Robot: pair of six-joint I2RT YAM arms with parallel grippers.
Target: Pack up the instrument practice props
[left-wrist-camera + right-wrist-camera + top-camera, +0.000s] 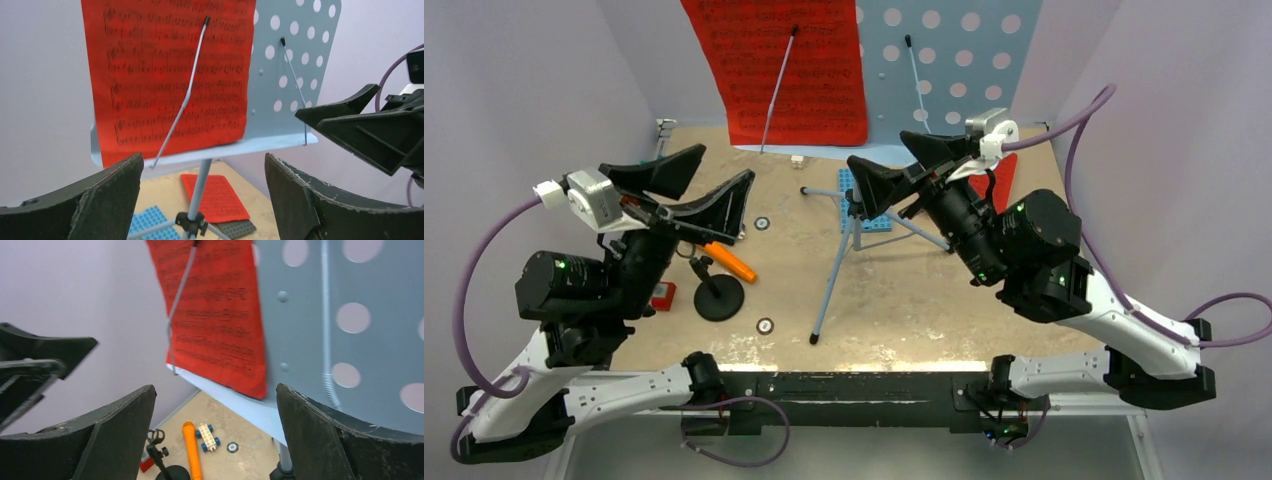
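The pale-blue perforated music stand (pixel 944 60) stands at the back centre on grey tripod legs (pixel 834 270). A red sheet-music page (pixel 789 70) rests on its desk under a wire clip. A second red page (pixel 215 197) lies on the table right of the tripod. The orange microphone (pixel 729 262) lies on the table beside its black round-based stand (pixel 717 295), whose clip is empty. My left gripper (pixel 724 165) is open and empty, raised left of the stand. My right gripper (pixel 879 148) is open and empty, raised just right of the stand's pole.
A blue studded plate (pixel 869 200) lies under the tripod and a grey plate (pixel 235 229) lies under the loose red page. A small wheeled brick car (pixel 207 436) sits by the microphone. A red block (pixel 662 296) lies left of the black base. Walls close the sides.
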